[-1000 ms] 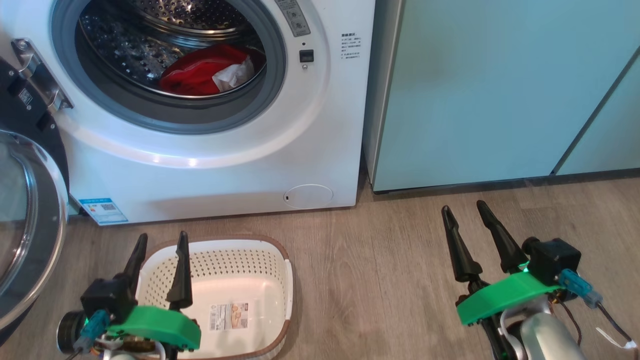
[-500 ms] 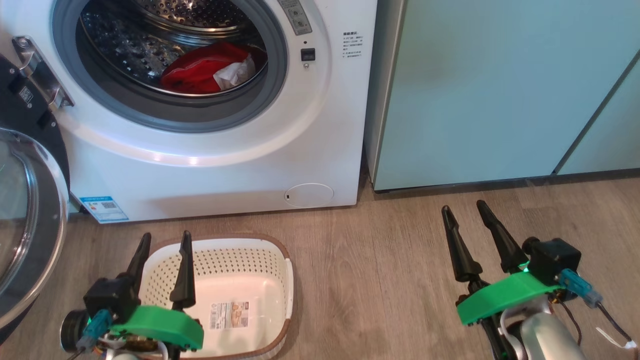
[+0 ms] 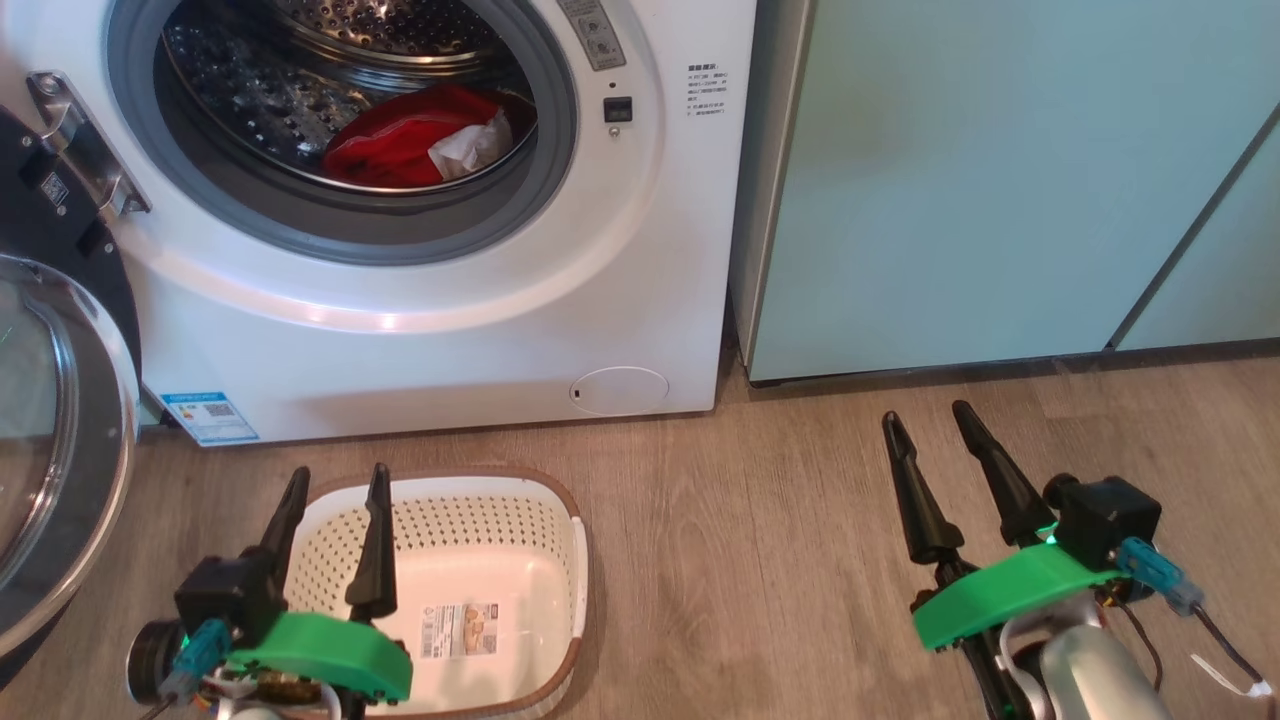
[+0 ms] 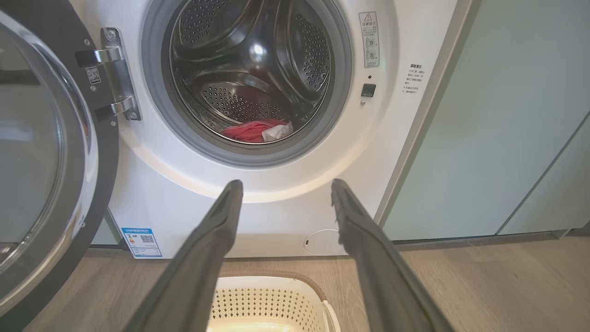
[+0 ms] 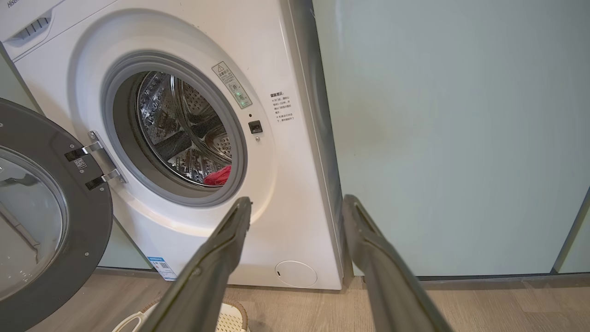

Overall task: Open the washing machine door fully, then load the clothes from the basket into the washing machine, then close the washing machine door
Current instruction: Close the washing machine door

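Head view: washing machine door [image 3: 60,420] open, clothes [image 3: 400,150] in drum [image 3: 260,90], basket [image 3: 480,520] empty, left gripper [image 3: 339,470] and right gripper [image 3: 926,412] spread, empty; closing remains.

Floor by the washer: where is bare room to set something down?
Bare wood floor between the basket and the right gripper, up to the teal cabinet. Crowded at left: open washing machine door, left gripper above the basket.

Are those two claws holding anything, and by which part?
Nothing is held. The left gripper stands open over the basket, the right gripper open above the floor; the clothes lie inside the washing machine.
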